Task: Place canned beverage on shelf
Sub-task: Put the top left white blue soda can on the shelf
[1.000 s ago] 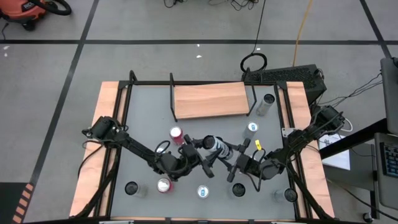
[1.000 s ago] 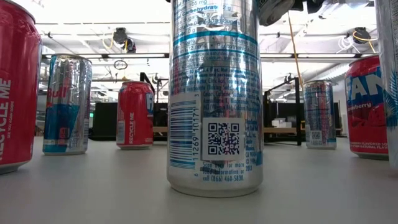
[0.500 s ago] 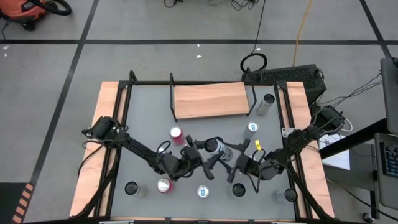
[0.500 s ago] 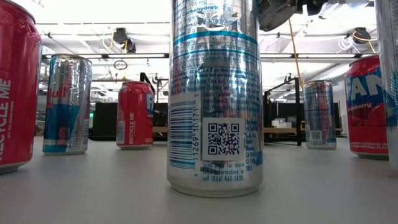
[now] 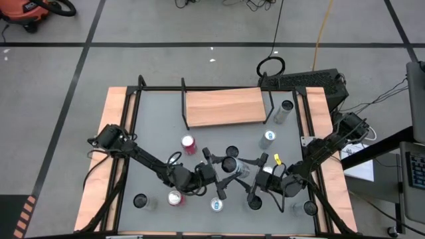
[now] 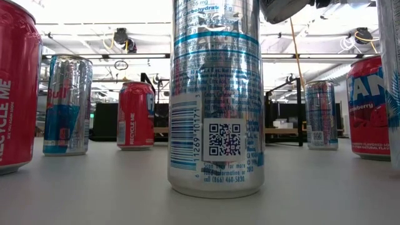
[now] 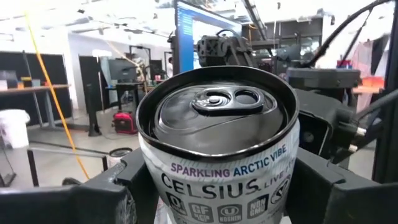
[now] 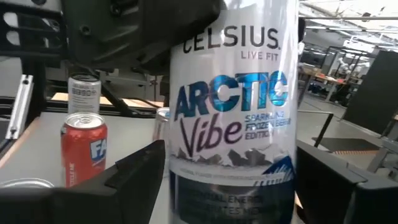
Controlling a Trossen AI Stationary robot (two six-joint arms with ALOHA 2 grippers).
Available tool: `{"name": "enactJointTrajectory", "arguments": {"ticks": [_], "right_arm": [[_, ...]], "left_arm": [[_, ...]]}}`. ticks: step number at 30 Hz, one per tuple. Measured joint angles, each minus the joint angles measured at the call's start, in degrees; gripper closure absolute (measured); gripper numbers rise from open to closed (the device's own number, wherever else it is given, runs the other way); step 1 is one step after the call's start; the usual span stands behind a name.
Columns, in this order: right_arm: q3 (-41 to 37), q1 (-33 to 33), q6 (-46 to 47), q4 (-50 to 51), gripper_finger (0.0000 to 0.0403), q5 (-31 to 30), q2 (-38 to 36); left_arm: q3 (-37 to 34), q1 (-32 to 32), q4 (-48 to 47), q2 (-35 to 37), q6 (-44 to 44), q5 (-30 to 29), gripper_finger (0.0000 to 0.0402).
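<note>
A white Celsius can (image 7: 217,143) hangs above the table's middle with my left gripper (image 5: 222,172) shut on it. In the high view its dark top (image 5: 230,163) faces up. My right gripper (image 5: 252,178) is open. Its fingers (image 8: 134,171) stand on either side of the can's lower half (image 8: 230,149), coming from the table's right. The shelf (image 5: 224,106), a light-wood board between black rod frames, stands at the table's far middle with nothing on it. My left gripper pinches the can's side wall (image 7: 158,186) between its two fingers, a little below the top rim. The fingers come about level from the table's left. The can is lifted clear of the table, top up and leaning back toward the left wrist.
Two red cans (image 5: 188,143) (image 5: 174,197) stand left of the grippers. Several silver cans line the near edge (image 5: 216,204) (image 5: 254,201) and the right side (image 5: 268,137) (image 5: 285,106). A black rod frame (image 5: 159,88) runs along the far edge. Some cans stand between the grippers and the shelf.
My left gripper has rolled, bringing the can from lying slantwise between the two grippers to nearly upright, top up. My right gripper has opened, let go of the can and drawn slightly back toward the table's near right.
</note>
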State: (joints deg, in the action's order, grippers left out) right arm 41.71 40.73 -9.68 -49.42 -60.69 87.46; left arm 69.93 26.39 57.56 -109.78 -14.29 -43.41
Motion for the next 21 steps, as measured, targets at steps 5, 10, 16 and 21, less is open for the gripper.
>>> {"name": "enactJointTrajectory", "arguments": {"ticks": [5, 10, 16, 21], "right_arm": [[0.0, 0.0, 0.5, 0.0, 0.0107, 2.4, -1.3], [0.0, 0.0, -0.1, 2.0, 0.0107, 7.7, -5.6], [0.0, -0.1, 2.1, 12.3, 0.0107, 13.9, -13.6], [0.0, -1.3, 3.3, 22.6, 0.0108, 14.8, -19.6]], "left_arm": [[0.0, -0.1, -4.3, 3.0, -2.5, 3.2, 0.015], [0.0, -0.3, -13.1, 8.4, -2.2, 7.3, 0.015], [0.0, -2.4, -23.3, 15.3, -0.8, 15.6, 0.015], [0.0, -6.9, -28.8, 17.8, 1.5, 28.0, 0.015]]}}
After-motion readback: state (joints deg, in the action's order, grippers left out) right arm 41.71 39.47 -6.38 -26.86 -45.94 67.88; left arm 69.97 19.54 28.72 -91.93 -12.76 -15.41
